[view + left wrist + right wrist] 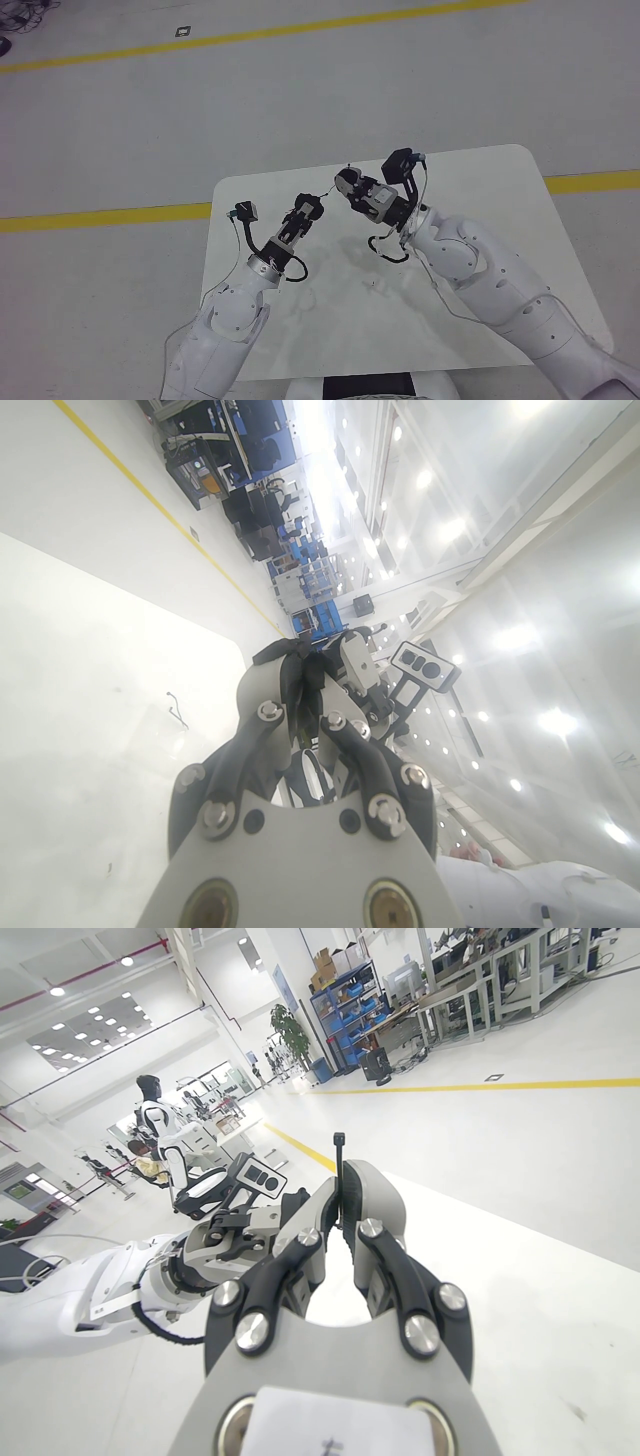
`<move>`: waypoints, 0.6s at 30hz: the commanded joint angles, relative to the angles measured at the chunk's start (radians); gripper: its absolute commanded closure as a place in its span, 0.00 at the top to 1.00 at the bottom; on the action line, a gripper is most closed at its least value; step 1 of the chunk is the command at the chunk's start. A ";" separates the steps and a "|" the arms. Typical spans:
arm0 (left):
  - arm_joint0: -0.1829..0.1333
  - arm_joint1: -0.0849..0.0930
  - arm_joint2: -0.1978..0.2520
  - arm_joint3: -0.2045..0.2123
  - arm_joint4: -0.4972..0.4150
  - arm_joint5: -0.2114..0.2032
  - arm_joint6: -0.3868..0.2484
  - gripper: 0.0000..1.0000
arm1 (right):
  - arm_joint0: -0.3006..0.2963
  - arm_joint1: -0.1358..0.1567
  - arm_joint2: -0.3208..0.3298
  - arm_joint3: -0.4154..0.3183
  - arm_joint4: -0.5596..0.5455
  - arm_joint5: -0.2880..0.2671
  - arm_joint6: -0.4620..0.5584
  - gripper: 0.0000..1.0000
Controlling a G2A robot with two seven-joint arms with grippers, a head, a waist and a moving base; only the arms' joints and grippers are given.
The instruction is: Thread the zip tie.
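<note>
A thin black zip tie [327, 193] hangs in the air between the two grippers, above the far part of the white table [480, 200]. My right gripper [343, 1178] is shut on the zip tie [339, 1148]; its square head sticks out past the fingertips. My left gripper [299, 660] has its black pads pressed together, and the strap's other end seems to be pinched there, though it is hard to make out. In the top view the left gripper [306, 212] and right gripper [349, 184] sit close together, tips facing each other.
A small bent scrap of wire or strap [176, 711] lies on the table [100, 650] near its middle, also visible as a speck [372, 283]. The table's far edge is close behind the grippers. Bare floor with a yellow line [250, 35] lies beyond.
</note>
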 commanded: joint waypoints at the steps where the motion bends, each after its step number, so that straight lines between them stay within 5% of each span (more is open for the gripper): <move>1: 0.000 0.000 0.000 0.000 0.000 0.000 0.000 0.00 | -0.004 -0.001 0.002 0.001 -0.009 -0.001 -0.007 0.00; 18: -0.010 -0.004 0.007 -0.003 -0.004 0.002 0.011 0.00 | -0.010 -0.008 -0.012 0.018 -0.030 -0.002 -0.076 0.00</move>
